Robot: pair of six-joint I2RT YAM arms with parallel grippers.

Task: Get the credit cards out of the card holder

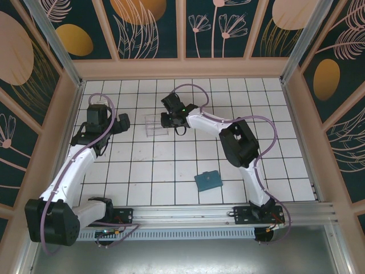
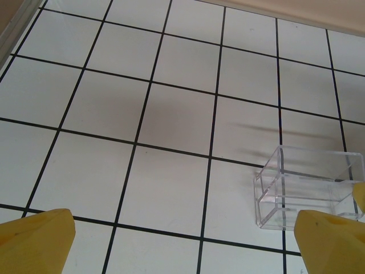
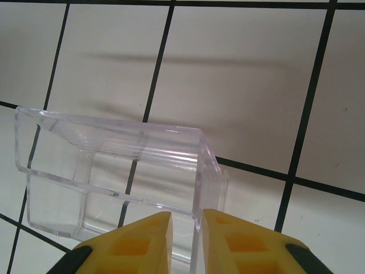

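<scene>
Clear box (image 3: 114, 171) has one wall inside the nearly shut right claw (image 3: 187, 221), though a firm grip cannot be told; the left claw (image 2: 183, 235) hangs wide open and empty, and the teal card holder (image 1: 207, 181) lies well apart on the table (image 1: 171, 165), so the right claw should squeeze softly.

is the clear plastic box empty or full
Empty: the clear plastic box is see-through, and behind its walls lies just the white tiled table, nothing inside.

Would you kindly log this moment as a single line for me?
left pincer open, empty | right pincer part open around wall of clear rectangular plastic box | flat teal-blue card holder lying apart, untouched
</scene>
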